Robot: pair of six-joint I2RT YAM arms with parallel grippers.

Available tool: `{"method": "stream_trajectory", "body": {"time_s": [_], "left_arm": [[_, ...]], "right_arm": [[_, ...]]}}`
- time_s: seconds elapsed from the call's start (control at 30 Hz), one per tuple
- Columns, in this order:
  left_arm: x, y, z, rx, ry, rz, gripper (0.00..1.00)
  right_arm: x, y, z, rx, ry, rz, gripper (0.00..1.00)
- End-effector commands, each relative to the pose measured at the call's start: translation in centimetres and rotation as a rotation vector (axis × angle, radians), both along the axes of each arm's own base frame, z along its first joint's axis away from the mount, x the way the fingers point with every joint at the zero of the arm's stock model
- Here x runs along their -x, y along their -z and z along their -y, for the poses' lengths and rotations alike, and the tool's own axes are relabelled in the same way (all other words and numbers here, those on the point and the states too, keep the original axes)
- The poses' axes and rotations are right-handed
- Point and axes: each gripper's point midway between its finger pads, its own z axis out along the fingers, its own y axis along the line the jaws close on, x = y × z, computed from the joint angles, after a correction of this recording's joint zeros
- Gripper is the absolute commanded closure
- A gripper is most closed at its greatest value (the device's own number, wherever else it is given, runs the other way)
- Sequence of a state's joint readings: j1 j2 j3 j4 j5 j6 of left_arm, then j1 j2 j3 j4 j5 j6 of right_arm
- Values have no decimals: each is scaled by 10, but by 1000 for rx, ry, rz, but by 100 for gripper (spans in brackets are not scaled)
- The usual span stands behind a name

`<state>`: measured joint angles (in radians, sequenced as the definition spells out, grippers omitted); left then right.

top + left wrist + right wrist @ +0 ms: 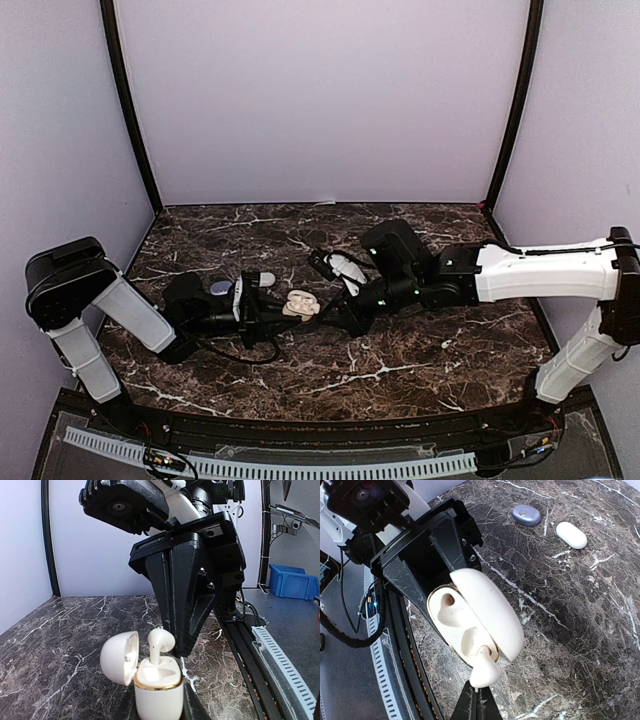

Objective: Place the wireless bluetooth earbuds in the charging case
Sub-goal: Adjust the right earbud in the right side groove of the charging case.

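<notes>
Lab test booth here: marbled surface (420, 360) boxed in by plain pale walls (320, 100), cable duct (300, 466) along its near edge, blue bin (294, 582) beyond.

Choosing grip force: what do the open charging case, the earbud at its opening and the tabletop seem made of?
The charging case: likely moulded plastic, smooth cream satin shell, gold metallic-looking rim. The earbud: same cream plastic, slight sheen. The tabletop: dark brown, white-veined marble look; stone or printed laminate, cannot tell.
</notes>
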<state>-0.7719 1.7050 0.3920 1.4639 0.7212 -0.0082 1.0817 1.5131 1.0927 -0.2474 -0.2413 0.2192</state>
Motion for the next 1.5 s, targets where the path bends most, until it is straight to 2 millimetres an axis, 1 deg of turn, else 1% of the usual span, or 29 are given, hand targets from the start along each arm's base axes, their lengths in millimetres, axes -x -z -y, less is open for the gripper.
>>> {"method": "stream_trajectory", "body": {"time_s": [0.0,0.03,0.17,0.27,0.33,0.37,0.43,0.5,0.53,0.6,0.67,0.73,0.83,0.9,0.93,1.0,1.1,1.2,1.3,1.47], "left_arm": [[-2,-15,2,31,8,30,99],[-2,-15,2,32,9,30,99],[-2,-16,1,34,6,24,99],[-3,-21,-3,50,8,2,99],[-5,-25,-6,64,18,-42,99],[-5,-26,-7,67,26,-64,99],[-9,-30,-9,71,28,-101,99],[-3,-32,-9,60,69,-121,99],[-2,-32,-9,53,77,-132,99],[0,-32,-8,27,97,-163,99],[2,-31,-7,0,109,-199,98],[4,-31,-7,-22,117,-229,98],[7,-32,-7,-63,135,-271,95],[8,-33,-6,-94,146,-301,95],[8,-32,-5,-114,153,-318,96],[9,-30,-3,-155,169,-351,95],[10,-28,-1,-192,186,-393,96],[13,-29,-1,-198,208,-410,95],[14,-29,-1,-202,220,-416,95],[19,-29,1,-211,258,-429,96]], "right_arm": [[8,-12,-14,-58,-41,4,100],[9,-14,-14,-66,-46,7,100],[17,-26,-12,-113,-85,19,91],[29,-32,-4,-133,-156,51,80],[37,-38,4,-153,-206,94,78],[38,-42,9,-167,-208,130,78],[32,-53,18,-197,-183,224,78],[29,-67,28,-229,-183,330,77],[38,-74,30,-263,-259,397,74],[50,-78,36,-289,-375,541,72],[56,-76,45,-291,-447,694,71],[60,-70,52,-270,-529,867,74],[49,-69,55,-214,-542,1053,78],[49,-61,53,-161,-623,1121,79],[46,-59,50,-134,-648,1136,79],[40,-60,43,-100,-670,1169,79],[39,-54,35,-76,-747,1216,78],[35,-53,29,-69,-756,1262,74],[29,-55,25,-61,-744,1304,73],[20,-45,19,-8,-770,1295,72]]}}
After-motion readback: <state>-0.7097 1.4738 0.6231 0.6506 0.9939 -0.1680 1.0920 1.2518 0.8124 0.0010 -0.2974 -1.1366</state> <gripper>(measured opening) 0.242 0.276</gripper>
